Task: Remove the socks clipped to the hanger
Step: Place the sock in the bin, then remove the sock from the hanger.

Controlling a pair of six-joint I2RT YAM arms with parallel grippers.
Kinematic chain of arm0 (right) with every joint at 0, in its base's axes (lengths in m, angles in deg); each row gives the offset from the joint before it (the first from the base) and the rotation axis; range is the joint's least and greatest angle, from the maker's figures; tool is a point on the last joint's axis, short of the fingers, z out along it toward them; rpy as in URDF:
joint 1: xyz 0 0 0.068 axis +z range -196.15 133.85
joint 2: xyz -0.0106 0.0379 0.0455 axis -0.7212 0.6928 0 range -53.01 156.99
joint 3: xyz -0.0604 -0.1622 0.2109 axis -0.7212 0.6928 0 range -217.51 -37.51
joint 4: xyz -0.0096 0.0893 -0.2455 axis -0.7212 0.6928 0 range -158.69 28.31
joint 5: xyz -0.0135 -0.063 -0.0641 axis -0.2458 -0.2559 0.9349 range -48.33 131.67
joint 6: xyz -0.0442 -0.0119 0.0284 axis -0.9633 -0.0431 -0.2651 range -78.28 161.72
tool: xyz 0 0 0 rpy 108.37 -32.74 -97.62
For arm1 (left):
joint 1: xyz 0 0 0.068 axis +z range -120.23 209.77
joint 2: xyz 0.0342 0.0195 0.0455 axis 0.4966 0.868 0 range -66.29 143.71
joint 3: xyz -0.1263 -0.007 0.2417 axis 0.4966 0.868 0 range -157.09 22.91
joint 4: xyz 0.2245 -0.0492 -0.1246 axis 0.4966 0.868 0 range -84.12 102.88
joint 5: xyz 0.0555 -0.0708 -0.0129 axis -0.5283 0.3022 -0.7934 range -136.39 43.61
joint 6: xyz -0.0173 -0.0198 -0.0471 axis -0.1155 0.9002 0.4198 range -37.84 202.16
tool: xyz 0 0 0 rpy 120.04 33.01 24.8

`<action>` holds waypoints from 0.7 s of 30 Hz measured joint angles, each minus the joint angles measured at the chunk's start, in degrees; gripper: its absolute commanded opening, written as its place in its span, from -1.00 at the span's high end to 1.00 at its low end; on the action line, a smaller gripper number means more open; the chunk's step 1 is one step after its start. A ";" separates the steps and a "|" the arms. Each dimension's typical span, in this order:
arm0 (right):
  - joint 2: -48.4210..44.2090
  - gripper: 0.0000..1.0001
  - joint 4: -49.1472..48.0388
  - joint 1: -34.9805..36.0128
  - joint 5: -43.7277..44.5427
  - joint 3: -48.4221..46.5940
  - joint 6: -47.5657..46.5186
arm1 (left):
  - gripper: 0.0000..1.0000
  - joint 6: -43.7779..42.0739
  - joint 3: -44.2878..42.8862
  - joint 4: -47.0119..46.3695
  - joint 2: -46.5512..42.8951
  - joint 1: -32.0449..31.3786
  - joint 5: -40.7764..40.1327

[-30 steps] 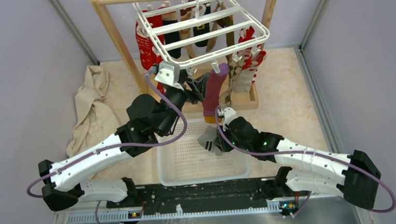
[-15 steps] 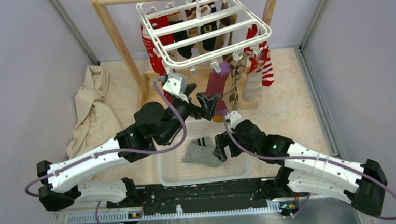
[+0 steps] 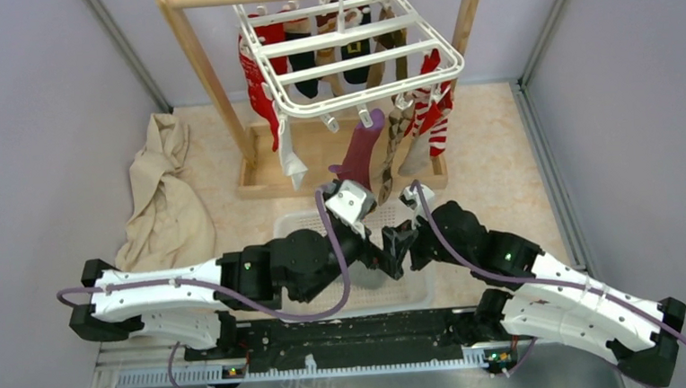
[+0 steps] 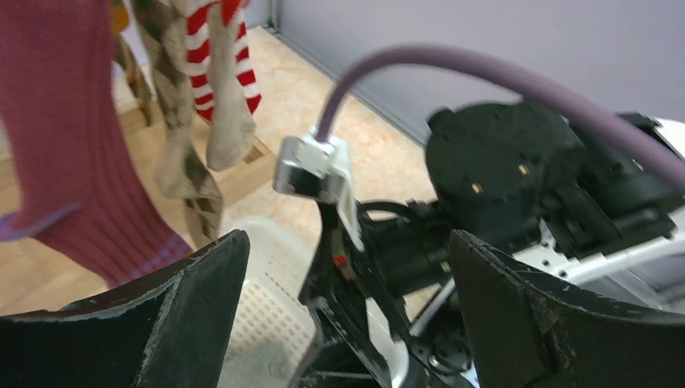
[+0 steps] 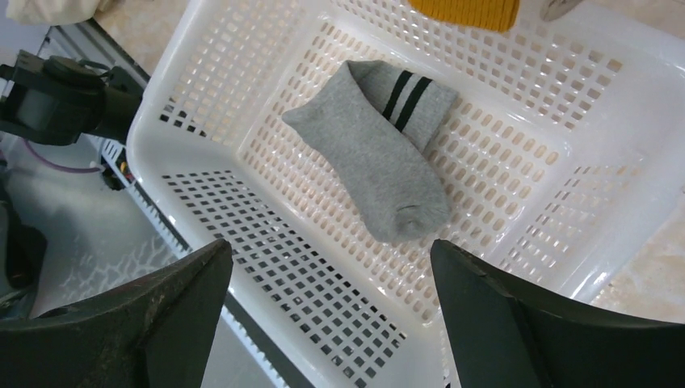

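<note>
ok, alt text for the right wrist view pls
A grey sock with two black stripes at its cuff lies flat on the floor of a white mesh basket, seen from above between the open fingers of the right gripper. A mustard-yellow fabric edge pokes in at the top of the frame.

I see the tabletop (image 3: pixel 500 166) as a pale beige, stone-patterned surface, walled on the left, right and far sides. Lying directly on it are four items.

- (a) A crumpled tan cloth (image 3: pixel 164 200) lies at the left, against the wall.
- (b) The flat foot of the wooden frame (image 3: pixel 262 183) stands at the far middle.
- (c) A white mesh basket (image 3: pixel 298 219) sits just nearer than that foot, in the centre.
- (d) A black rail (image 3: pixel 348 329) runs along the near edge and carries both arm bases.

The cloth lies apart from foot and basket.
</note>
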 measured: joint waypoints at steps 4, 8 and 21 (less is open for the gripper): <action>-0.02 -0.85 1.88 0.00 -1.36 -1.66 0.96 | -0.98 2.67 -1.07 3.58 -0.07 -4.26 -1.53; -0.52 -0.85 4.02 0.00 -2.23 -1.84 1.49 | -0.98 6.93 -1.86 8.44 -0.57 -7.23 -2.75; 3.28 -0.96 2.23 0.00 -3.67 -0.35 5.22 | -0.98 25.73 10.12 20.59 -8.70 -13.05 -7.67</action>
